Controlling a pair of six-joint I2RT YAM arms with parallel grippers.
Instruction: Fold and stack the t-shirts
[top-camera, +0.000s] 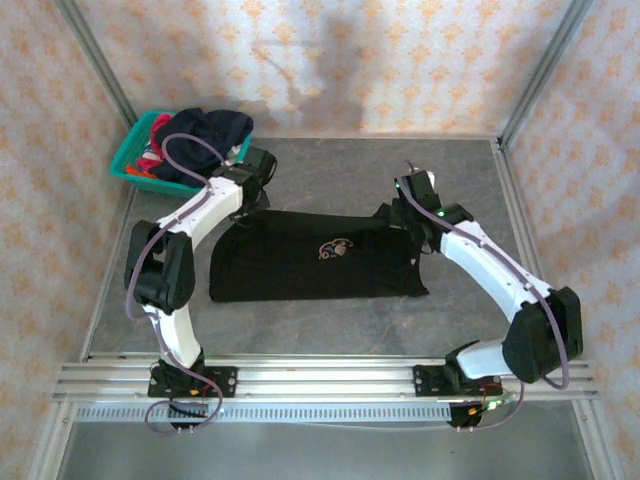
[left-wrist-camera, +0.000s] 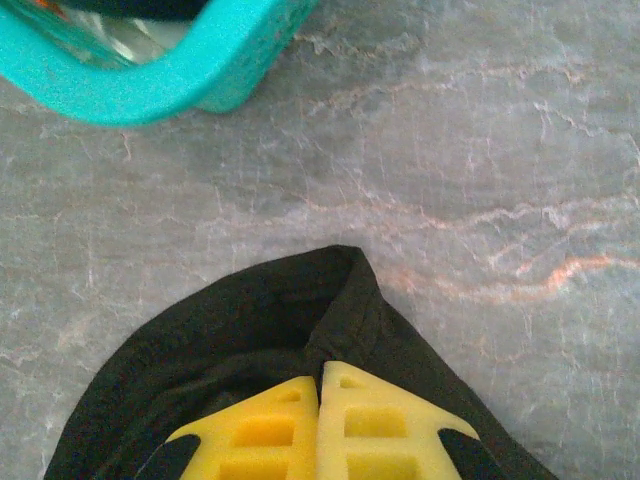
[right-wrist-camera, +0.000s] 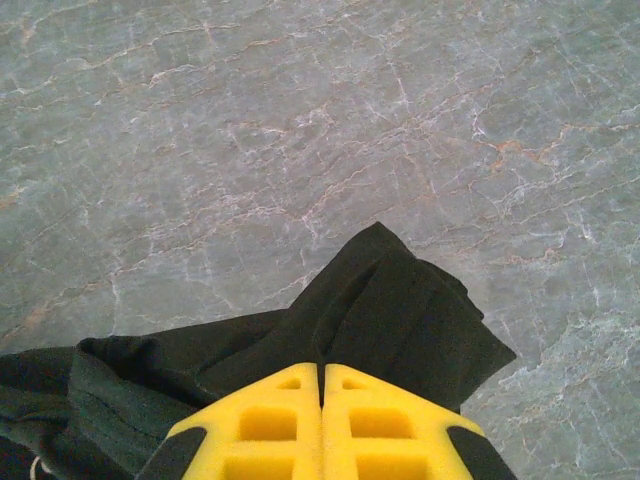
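The left fingers (left-wrist-camera: 265, 435) are clenched on a bunched fold at the far left corner of the black t-shirt (top-camera: 300, 265). The right fingers (right-wrist-camera: 270, 425) are clenched on a bunched fold at its far right corner. The t-shirt hangs between the arms with its far edge held up off the surface, long axis running left to right, emblem (top-camera: 335, 250) face up near the middle. The collar end cannot be determined. A teal basket (top-camera: 125, 165) at the far left corner holds a dark navy shirt (top-camera: 210, 130).
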